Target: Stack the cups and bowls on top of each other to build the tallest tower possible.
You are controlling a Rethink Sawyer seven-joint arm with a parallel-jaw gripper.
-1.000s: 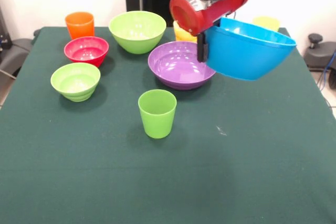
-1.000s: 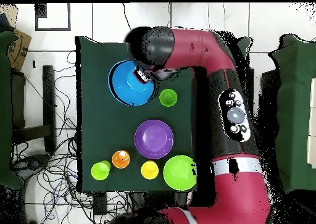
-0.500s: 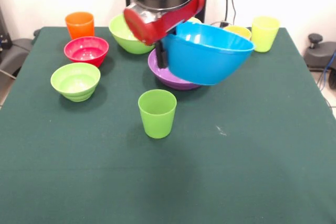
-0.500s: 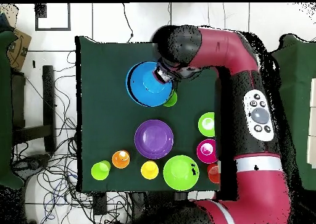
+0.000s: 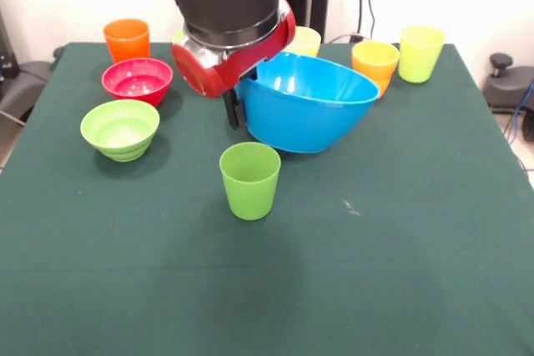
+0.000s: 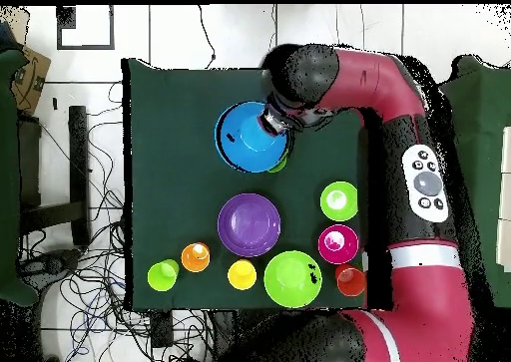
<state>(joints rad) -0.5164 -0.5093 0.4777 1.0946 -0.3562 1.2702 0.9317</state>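
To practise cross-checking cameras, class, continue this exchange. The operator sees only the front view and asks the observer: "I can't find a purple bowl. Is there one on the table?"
Observer: Yes. The overhead view shows the purple bowl upright, clear of the held blue bowl and not under it.
Operator: What is the lime sliver behind the arm?
Observer: It is a large lime green bowl, next to the purple one.

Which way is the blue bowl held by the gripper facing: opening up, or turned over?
Opening up. The front view shows the blue bowl with its empty inside visible; the gripper clamps its rim.
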